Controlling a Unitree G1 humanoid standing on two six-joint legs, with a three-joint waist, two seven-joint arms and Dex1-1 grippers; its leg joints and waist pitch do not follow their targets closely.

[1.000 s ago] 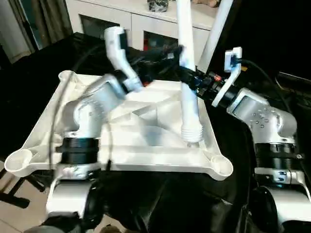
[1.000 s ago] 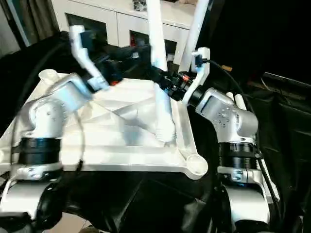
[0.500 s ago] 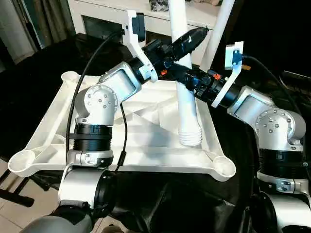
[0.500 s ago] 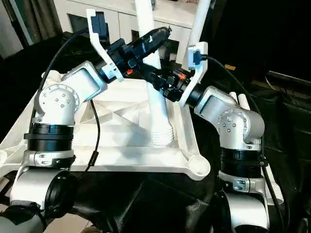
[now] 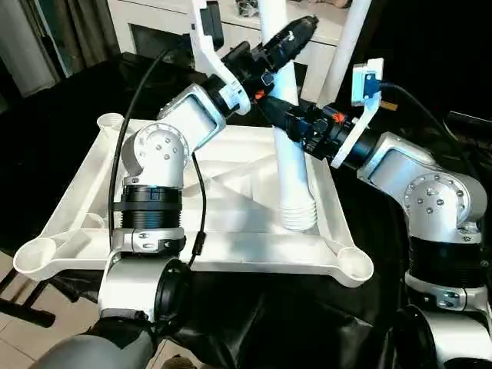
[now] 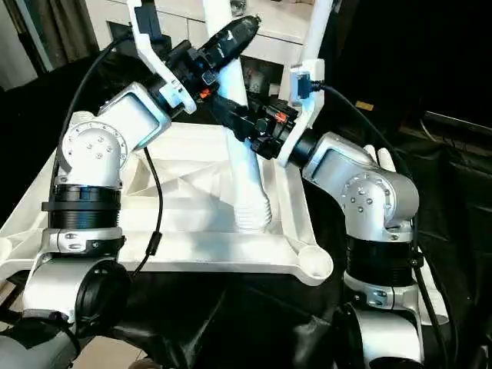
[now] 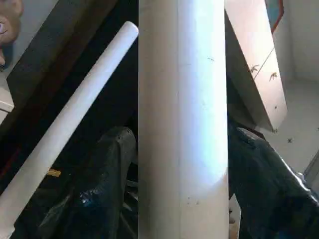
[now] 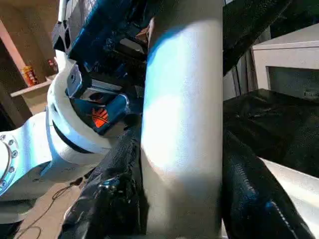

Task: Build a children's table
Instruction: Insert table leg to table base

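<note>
The left gripper [image 5: 288, 34] has risen and now closes around the upright leg [image 5: 292, 165] above the right gripper [image 5: 280, 115] (clamped on it), over the upside-down tabletop [image 5: 77, 200]; seating in a socket comes next.

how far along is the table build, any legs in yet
Early stage. The tabletop lies underside up with both near corner sockets open. One leg is in hand: the right gripper clamps it upright above the ribs while the left gripper is at it higher up. Another leg stands behind; whether it is seated is unclear.
</note>
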